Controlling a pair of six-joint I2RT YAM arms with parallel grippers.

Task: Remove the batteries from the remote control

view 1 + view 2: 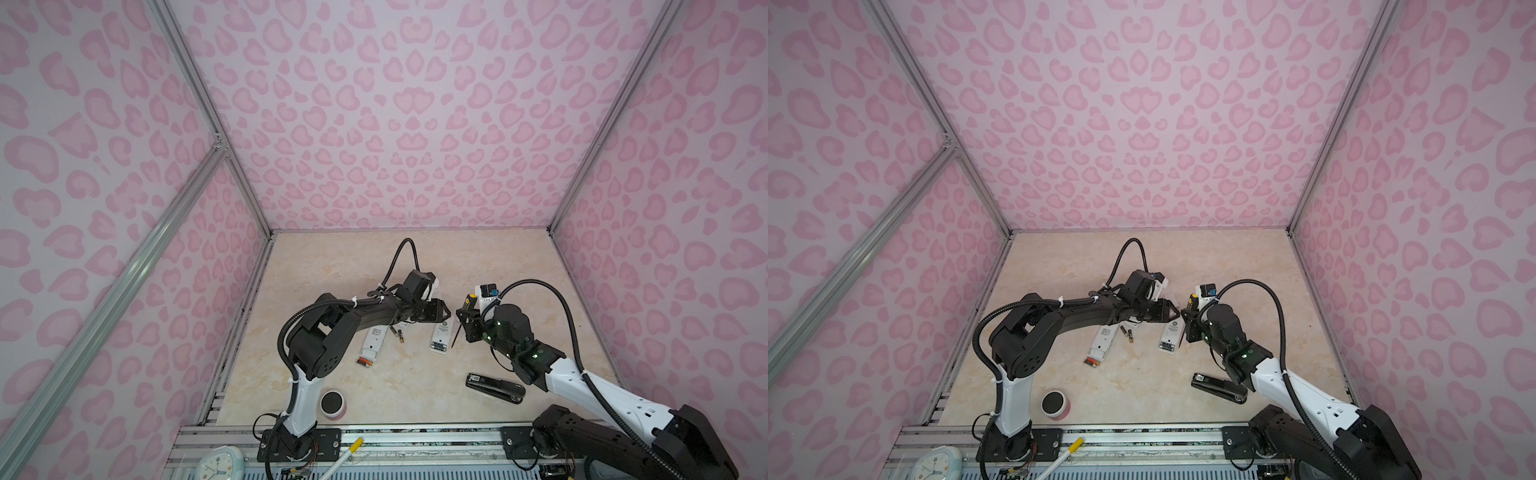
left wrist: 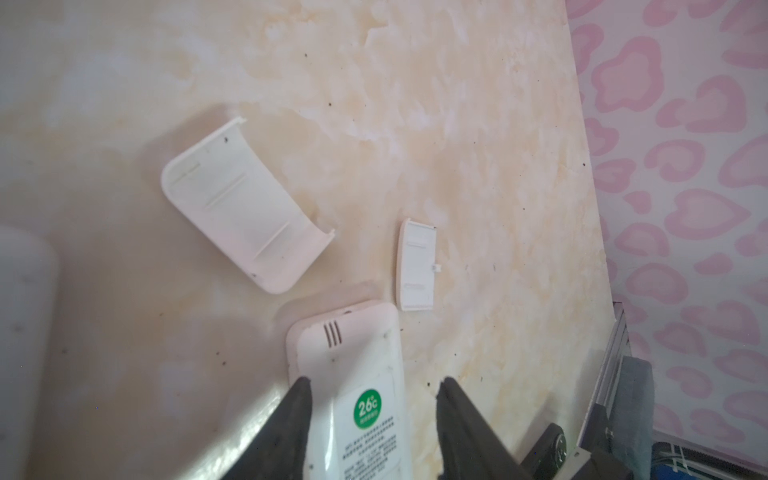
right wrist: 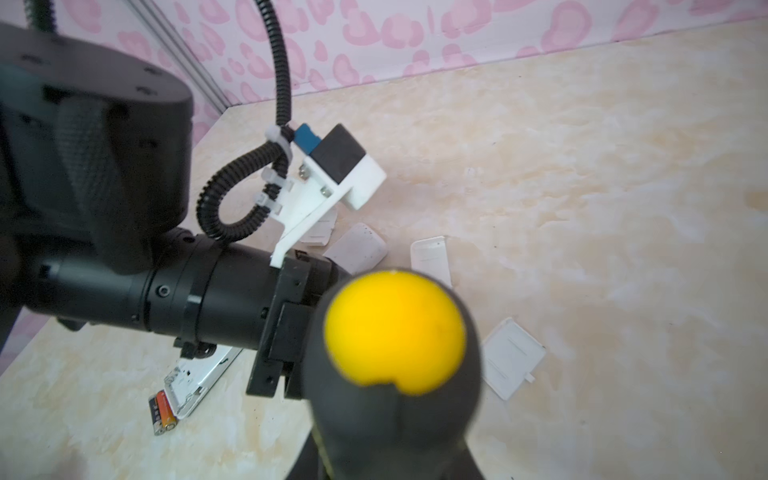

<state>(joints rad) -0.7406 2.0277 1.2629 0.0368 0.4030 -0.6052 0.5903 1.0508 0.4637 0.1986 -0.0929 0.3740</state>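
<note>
— Where are the batteries?
— Two loose batteries lie mid-surface, between the two remotes. The orange-banded batteries are at the near end of the second remote. Whether they sit in it or just against it, I cannot tell.
— And the left gripper?
— Jaws apart, straddling the far end of the sticker remote, one finger at its edge, the other clear. A large white cover and a small cover lie just beyond that end.
— The right gripper?
— Jaws clamped on the screwdriver handle, yellow cap up, shaft pointing down just beside the sticker remote.
</note>
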